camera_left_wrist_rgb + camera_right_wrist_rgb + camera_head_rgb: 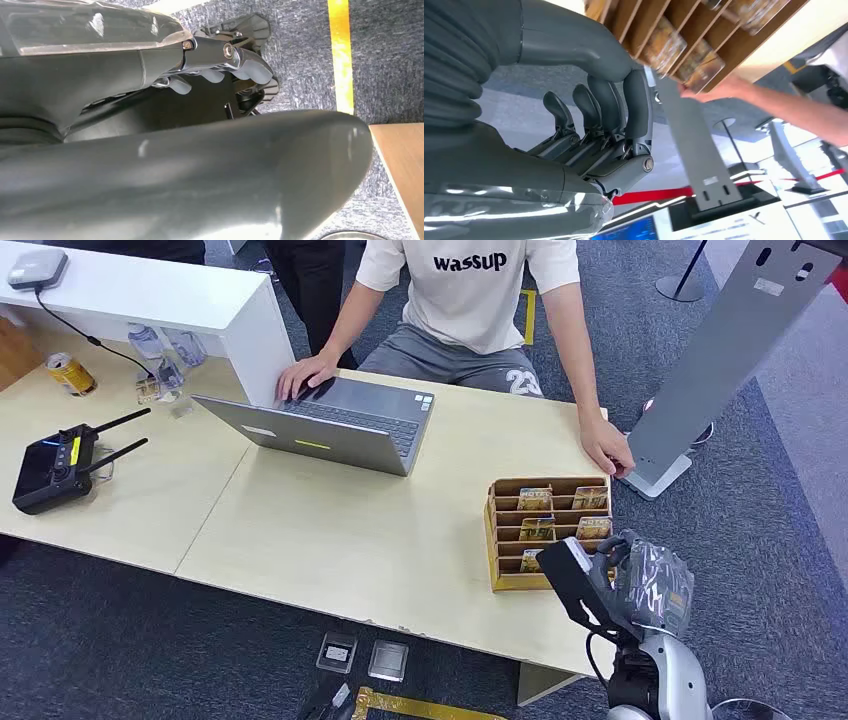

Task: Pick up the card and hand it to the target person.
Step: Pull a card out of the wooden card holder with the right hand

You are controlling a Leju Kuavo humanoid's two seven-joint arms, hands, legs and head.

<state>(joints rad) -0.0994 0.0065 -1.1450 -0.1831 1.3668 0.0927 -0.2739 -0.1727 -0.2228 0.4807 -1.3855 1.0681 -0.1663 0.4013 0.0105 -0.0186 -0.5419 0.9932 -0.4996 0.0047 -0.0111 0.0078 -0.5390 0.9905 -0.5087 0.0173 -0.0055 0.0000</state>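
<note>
A wooden card holder stands at the table's right front and has several yellow-printed cards in its slots. My right hand, wrapped in clear plastic, hovers just off the holder's near right corner. In the right wrist view this hand holds nothing, and its fingers reach toward the holder and its cards. The person in a white T-shirt sits behind the table, one hand resting beside the holder. My left hand hangs by my body, loosely curved and holding nothing.
An open grey laptop sits in front of the person. A black remote controller, a can and small bottles lie at the left by a white counter. A grey stand rises right of the table.
</note>
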